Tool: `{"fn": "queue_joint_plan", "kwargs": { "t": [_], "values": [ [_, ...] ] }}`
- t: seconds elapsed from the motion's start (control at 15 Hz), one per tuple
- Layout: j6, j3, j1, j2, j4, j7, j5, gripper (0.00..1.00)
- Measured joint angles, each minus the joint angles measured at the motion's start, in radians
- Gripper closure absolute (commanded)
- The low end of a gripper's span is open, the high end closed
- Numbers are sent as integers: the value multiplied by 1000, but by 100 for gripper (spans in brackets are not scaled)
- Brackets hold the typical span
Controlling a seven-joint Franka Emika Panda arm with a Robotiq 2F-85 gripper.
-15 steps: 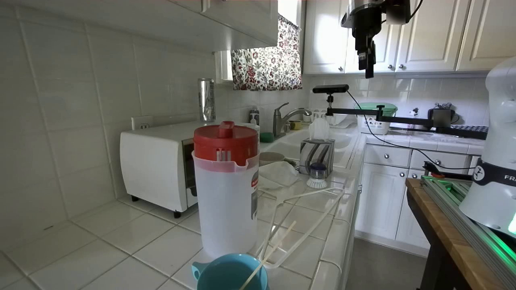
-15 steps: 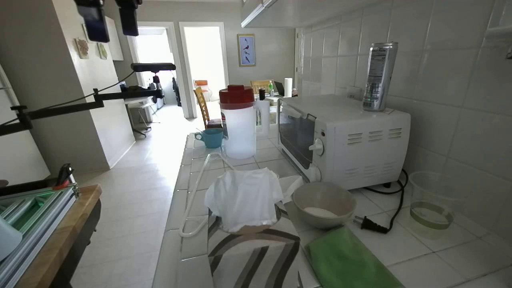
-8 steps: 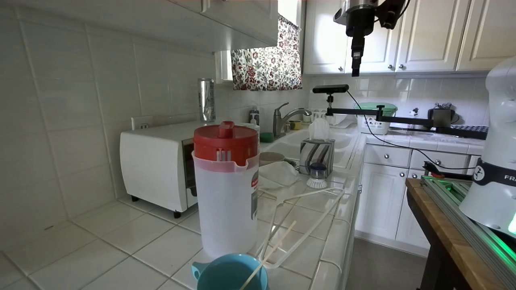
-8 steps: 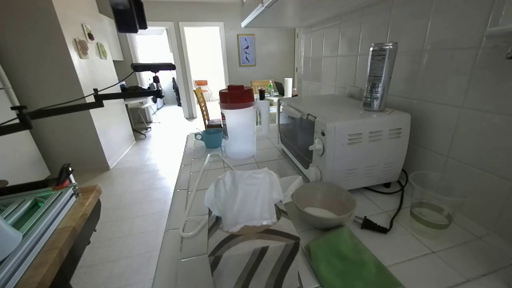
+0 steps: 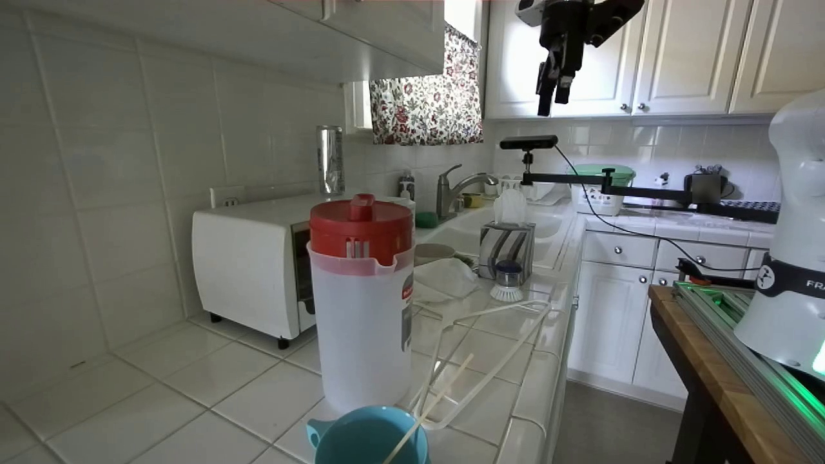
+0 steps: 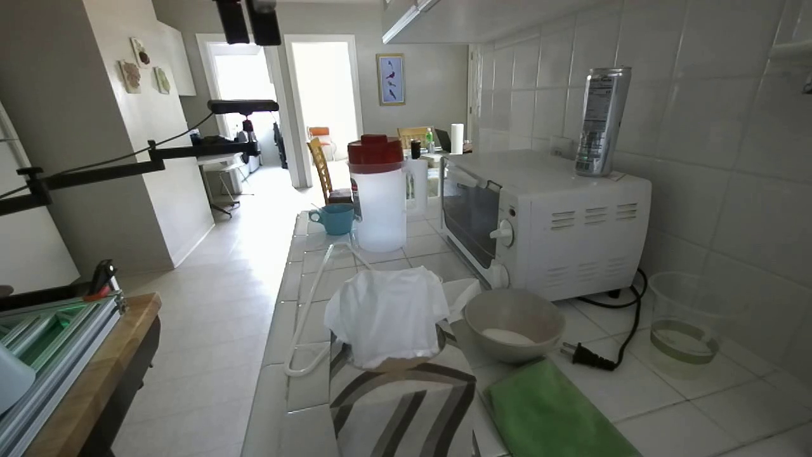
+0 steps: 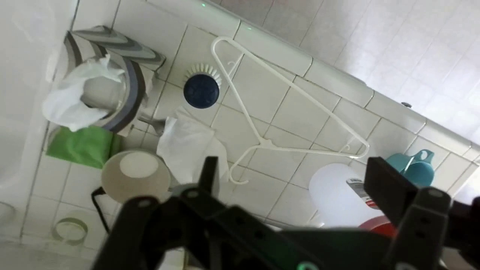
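High above the white tiled counter, my gripper (image 7: 294,163) hangs with its fingers wide apart and nothing between them. Both exterior views show it near the top edge, its black fingers (image 6: 263,25) pointing down. Below in the wrist view lies a white hanger (image 7: 265,143). A translucent pitcher (image 5: 364,335) with a red lid (image 5: 361,222) stands upright near a blue mug (image 5: 351,438), which has a thin stick (image 5: 445,390) in it. A dish brush (image 7: 201,91), a crumpled white sheet (image 7: 185,144) and a bowl (image 7: 129,180) are further along. The gripper touches none of these.
A toaster oven (image 6: 571,235) bearing a tall can (image 6: 602,120) stands against the wall. A striped tissue box (image 5: 506,251), green cloth (image 6: 558,409) and clear tub (image 6: 685,346) share the counter. A camera (image 5: 528,142) on a black arm juts out beneath the gripper's height. Cabinets overhang.
The gripper has moved leftward in an exterior view, rightward in an exterior view, and slightly up. It has turned about its own axis. The objects on the counter have stayed put.
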Motion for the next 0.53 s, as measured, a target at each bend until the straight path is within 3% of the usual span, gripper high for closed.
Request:
{"fn": "queue_joint_plan", "kwargs": {
  "t": [0.53],
  "values": [
    [9,1,63,-2,-26,-308,-5,0]
  ]
}}
